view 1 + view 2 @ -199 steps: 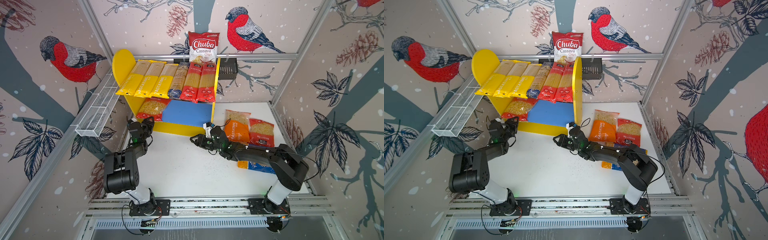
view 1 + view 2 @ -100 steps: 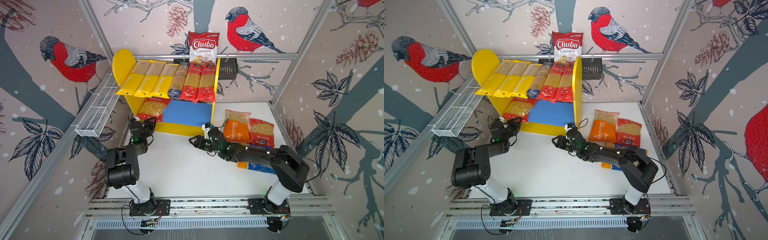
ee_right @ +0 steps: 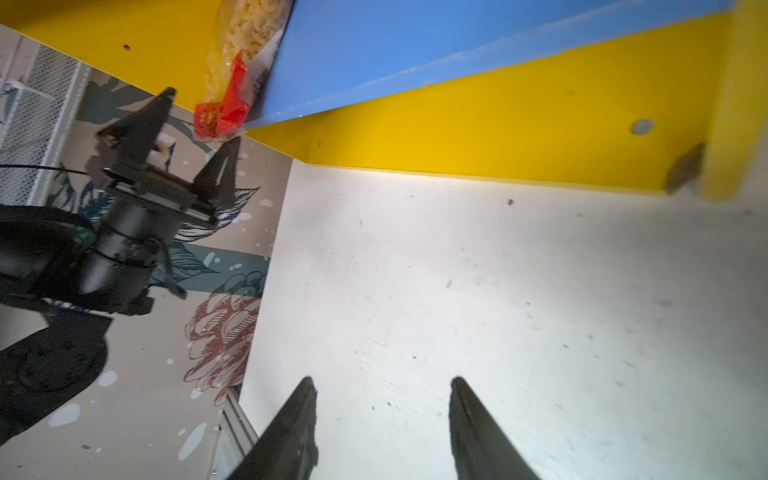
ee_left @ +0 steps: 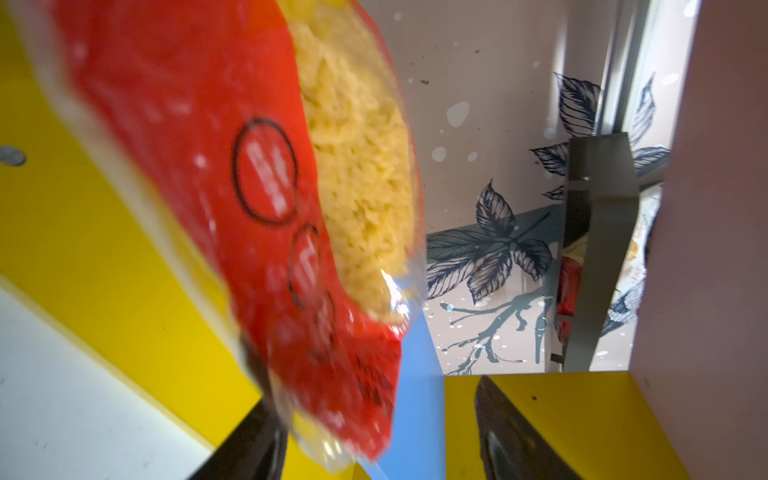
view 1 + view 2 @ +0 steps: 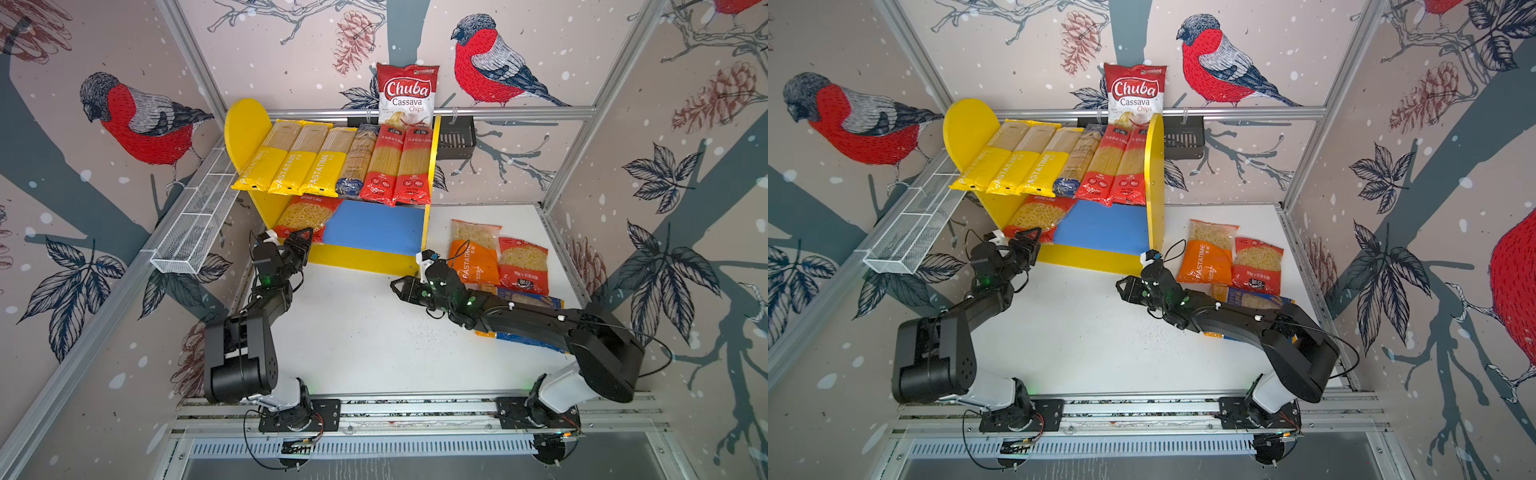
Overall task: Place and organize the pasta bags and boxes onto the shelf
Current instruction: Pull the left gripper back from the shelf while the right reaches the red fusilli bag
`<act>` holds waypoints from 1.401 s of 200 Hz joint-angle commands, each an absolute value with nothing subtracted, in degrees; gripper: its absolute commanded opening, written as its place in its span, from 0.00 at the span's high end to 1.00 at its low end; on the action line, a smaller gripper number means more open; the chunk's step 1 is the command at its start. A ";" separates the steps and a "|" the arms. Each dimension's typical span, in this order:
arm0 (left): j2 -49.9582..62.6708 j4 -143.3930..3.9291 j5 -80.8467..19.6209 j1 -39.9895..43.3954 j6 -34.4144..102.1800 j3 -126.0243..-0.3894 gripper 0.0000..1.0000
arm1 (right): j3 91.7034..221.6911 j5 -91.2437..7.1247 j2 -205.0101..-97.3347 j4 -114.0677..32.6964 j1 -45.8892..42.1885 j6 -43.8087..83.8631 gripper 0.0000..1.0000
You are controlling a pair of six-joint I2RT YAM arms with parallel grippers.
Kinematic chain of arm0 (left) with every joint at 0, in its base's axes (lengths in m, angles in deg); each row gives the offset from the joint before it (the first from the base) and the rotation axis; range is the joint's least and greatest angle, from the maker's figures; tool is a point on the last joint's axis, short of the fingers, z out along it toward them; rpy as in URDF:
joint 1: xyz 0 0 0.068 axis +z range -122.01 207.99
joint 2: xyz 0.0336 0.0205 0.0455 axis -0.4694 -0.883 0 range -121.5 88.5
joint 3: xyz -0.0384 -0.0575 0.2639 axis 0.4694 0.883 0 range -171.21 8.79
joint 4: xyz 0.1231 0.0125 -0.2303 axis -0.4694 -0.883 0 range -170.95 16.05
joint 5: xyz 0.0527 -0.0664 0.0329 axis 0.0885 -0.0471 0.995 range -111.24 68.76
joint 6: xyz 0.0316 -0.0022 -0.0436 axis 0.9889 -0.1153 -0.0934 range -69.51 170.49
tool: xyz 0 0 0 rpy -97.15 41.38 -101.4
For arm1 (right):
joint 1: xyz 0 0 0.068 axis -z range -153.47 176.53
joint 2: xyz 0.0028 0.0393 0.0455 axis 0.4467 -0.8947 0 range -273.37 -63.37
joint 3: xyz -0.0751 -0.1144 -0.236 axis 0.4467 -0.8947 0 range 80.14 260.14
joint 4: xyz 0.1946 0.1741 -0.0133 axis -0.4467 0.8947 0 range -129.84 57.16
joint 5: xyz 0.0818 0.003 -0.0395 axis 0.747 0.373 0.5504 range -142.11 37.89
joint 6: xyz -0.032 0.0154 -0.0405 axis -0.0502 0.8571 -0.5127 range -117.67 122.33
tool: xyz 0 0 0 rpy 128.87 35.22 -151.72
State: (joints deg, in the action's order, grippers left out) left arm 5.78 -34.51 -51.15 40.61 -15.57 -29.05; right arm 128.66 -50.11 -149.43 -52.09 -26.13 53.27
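- Roughly two-thirds done, I'd say. In both top views the shelf (image 5: 245, 124) has its upper board full: three yellow PASTATIME packs (image 5: 291, 162), one blue-labelled pack (image 5: 357, 162) and two red spaghetti packs (image 5: 401, 166), side by side.
- Both top views: a red macaroni bag (image 5: 303, 216) lies at the left end of the blue lower board (image 5: 374, 226). The rest of that board is bare.
- Both top views, not yet shelved, on the surface (image 5: 365, 332) right of the shelf:
  - orange PASTATIME bag (image 5: 473, 257)
  - second red bag (image 5: 521, 266), touching it
  - blue-orange pack (image 5: 528, 299), partly under the right arm
- In a top view the left fingers (image 5: 1030, 239) sit at the near end of the red macaroni bag. The right fingers (image 5: 1125, 289) are low over bare surface near the shelf's front corner.
- Left wrist: the red macaroni bag (image 4: 232, 187) takes up much of the left and middle of the view, blurred. The left fingers (image 4: 511, 432) are spread wide. The bag's end lies between them, beside one finger and clear of the other, so it reads as let go, not pinched.
- Right wrist: the right fingers (image 3: 291, 428) are parted with nothing between them and bare surface below. The left fingers (image 3: 145, 120) show spread here too, the bag's red corner between the tips.
- Judgement: seven packs shelved, three to go, and the blue lower board has room for them.
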 commanded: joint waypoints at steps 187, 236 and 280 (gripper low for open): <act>22.60 -45.68 -16.94 -15.98 7.67 -16.30 0.30 | 129.80 -60.45 -151.21 -33.08 36.34 36.85 0.15; 17.23 -42.16 -19.71 -17.25 7.27 -18.01 0.30 | 132.36 -57.21 -158.09 -35.14 39.23 33.65 0.07; 16.30 -41.56 -19.94 -17.23 7.23 -18.04 0.30 | 133.54 -49.85 -162.16 -37.47 39.64 33.00 0.10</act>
State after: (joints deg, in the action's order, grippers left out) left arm 16.54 -44.65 -19.72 -17.20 6.55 -17.64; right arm 132.68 -54.55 -160.47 -35.45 39.70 34.03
